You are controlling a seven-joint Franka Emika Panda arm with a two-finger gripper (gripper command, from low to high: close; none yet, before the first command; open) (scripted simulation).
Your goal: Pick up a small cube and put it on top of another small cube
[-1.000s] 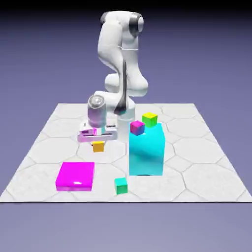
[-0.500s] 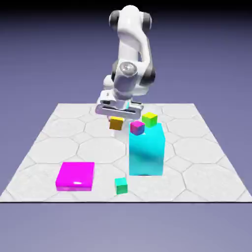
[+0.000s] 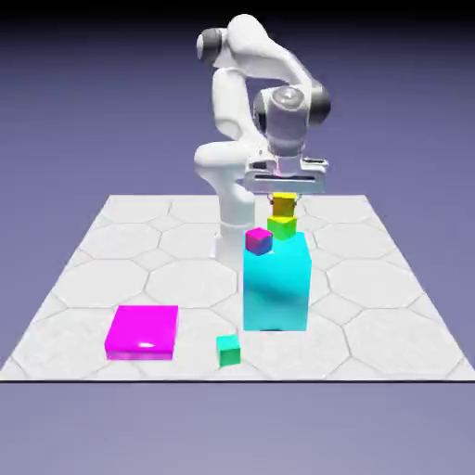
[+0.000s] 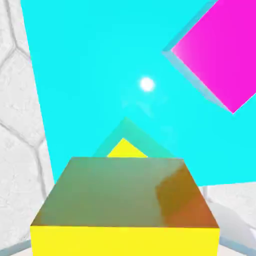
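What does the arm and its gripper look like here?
Glossy white arm of rounded segments with dark grey joint caps. Grey cylindrical wrist above a wide, flat, pale gripper bar. The fingers are too small to make out, and no cables or markings show.

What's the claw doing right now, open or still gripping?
Claw: still closed on the yellow-orange cube, which sits on the lime cube. Still holding it, as far as I can tell.
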